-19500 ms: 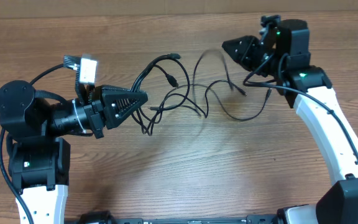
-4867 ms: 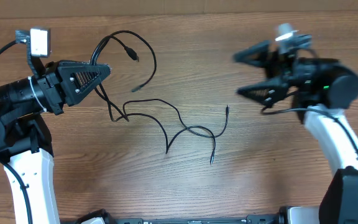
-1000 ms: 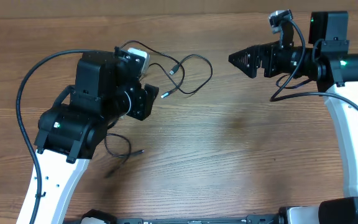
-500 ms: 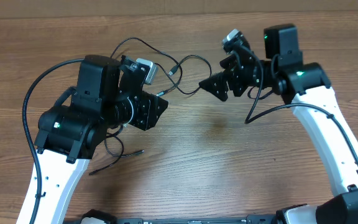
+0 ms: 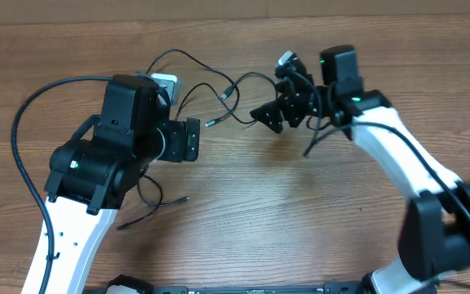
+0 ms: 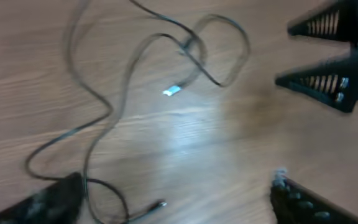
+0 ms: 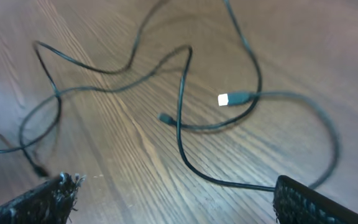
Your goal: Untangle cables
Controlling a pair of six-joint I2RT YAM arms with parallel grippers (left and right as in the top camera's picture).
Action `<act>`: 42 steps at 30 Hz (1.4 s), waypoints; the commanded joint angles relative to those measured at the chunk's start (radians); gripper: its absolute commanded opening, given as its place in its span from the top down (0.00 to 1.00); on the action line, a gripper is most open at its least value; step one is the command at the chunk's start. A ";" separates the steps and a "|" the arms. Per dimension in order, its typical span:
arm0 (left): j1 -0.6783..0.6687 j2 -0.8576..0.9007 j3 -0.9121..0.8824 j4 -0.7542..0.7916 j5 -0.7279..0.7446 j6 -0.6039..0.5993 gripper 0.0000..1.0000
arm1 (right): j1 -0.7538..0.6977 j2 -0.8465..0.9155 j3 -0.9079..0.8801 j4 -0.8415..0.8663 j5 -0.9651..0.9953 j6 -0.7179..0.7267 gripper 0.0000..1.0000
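Several thin black cables point(image 5: 255, 76) lie looped on the wooden table between the arms, two silver plugs point(image 5: 227, 95) near the middle. Another cable point(image 5: 178, 200) curls under the left arm. My left gripper point(image 5: 188, 140) hovers over them, open, and in the left wrist view point(image 6: 173, 211) nothing sits between its fingers; a cable loop point(image 6: 107, 190) passes by the left finger. My right gripper point(image 5: 269, 116) is open just right of the loops. In the right wrist view point(image 7: 176, 199) a cable point(image 7: 229, 180) lies on the table, running toward its right finger point(image 7: 309, 202), beside a bright plug point(image 7: 224, 99).
The table's far edge runs along the top of the overhead view. A thick black arm cable point(image 5: 23, 131) arcs over the table at the left. The left arm's body point(image 5: 96, 163) covers part of the cables.
My left gripper has opened wide. The right arm has swung left and down until its gripper is close to the cable loops.
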 commanded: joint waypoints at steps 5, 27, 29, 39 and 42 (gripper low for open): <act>0.032 0.006 -0.018 0.025 -0.196 -0.040 0.00 | 0.074 0.129 -0.012 0.135 0.015 0.021 0.00; 0.051 0.141 -0.019 0.034 0.138 -0.040 0.00 | 0.134 0.366 -0.012 0.422 0.073 0.089 0.44; 0.051 0.141 -0.019 0.039 0.145 -0.040 0.00 | 0.134 0.389 -0.012 0.450 0.073 0.124 0.90; 0.051 0.141 -0.019 0.033 0.145 -0.041 0.01 | 0.133 0.328 0.080 0.446 -0.102 0.257 0.96; 0.051 0.141 -0.019 0.024 0.146 -0.041 0.00 | 0.134 0.257 0.121 0.415 -0.115 0.287 0.96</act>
